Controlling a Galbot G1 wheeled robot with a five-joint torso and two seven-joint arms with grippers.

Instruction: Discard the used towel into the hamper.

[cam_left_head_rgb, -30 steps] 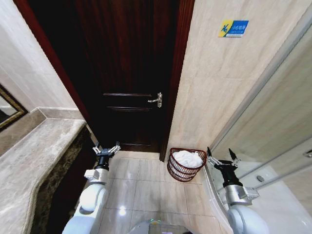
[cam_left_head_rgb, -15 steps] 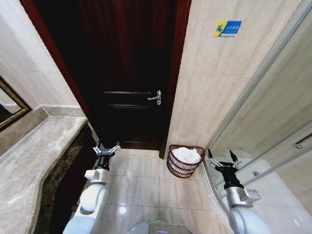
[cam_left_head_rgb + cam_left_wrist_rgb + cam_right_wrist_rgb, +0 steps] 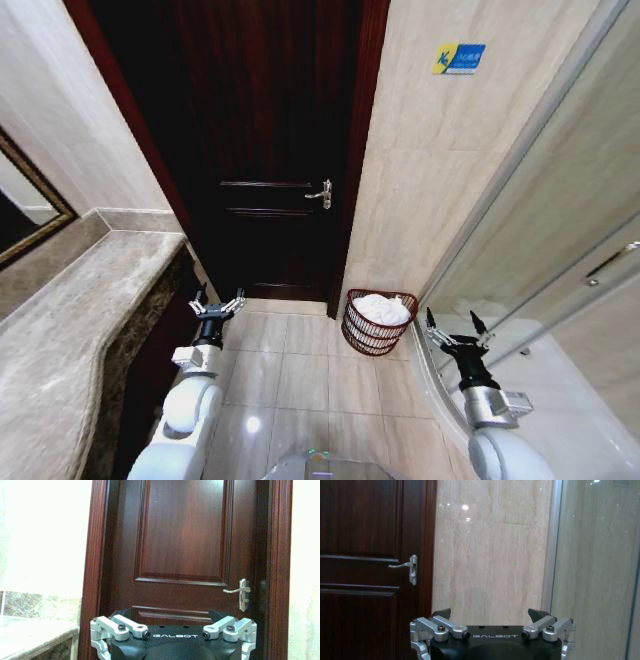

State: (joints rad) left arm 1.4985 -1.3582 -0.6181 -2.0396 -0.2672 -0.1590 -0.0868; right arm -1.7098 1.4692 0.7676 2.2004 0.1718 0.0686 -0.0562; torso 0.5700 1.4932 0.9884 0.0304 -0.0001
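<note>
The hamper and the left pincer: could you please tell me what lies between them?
Bare floor tiles in the head view; nothing stands between the hamper, holding a white towel, and the open left pincer.

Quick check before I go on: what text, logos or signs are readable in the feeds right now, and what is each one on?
"GALBOT": on the black body of the left pincer, left wrist view.
"GALBOT": on the black body of the right pincer, right wrist view.
Blue sign high on the tiled wall right of the door: it has a yellow-green logo and white characters, too small to read.
The hamper carries no visible text.
</note>
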